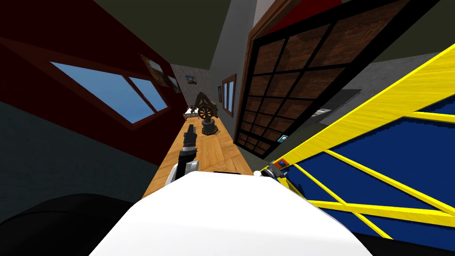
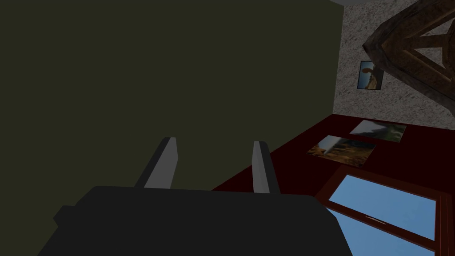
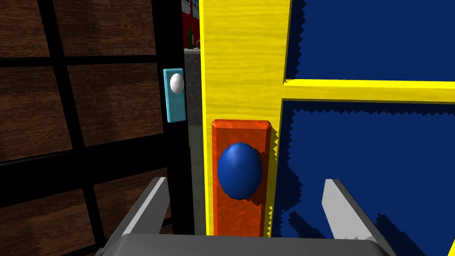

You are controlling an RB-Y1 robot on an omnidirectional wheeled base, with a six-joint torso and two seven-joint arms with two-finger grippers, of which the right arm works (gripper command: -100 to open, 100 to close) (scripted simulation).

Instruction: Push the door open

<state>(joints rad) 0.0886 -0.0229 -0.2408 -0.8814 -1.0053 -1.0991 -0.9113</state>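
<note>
A door with a yellow frame [image 1: 377, 111] [image 3: 242, 58] and dark blue panels stands to my right. Its blue knob [image 3: 240, 170] [image 1: 281, 164] sits on an orange plate [image 3: 241, 218]. My right gripper [image 3: 244, 181] [image 1: 270, 170] is open right in front of the knob, one finger to each side, not touching it. Beside this door is a brown panelled door [image 1: 284, 84] [image 3: 89, 102] with a black grid and a white knob [image 3: 176, 82] on a light blue plate. My left gripper [image 2: 215, 142] [image 1: 190, 129] is open and held out ahead over the wooden floor.
A narrow gap [image 3: 192, 102] between the two doors shows a grey counter beyond. A dark wooden wheel-like stand [image 1: 205, 113] is on the plank floor [image 1: 217, 151] ahead. A dark red wall with windows [image 1: 111, 95] runs along my left.
</note>
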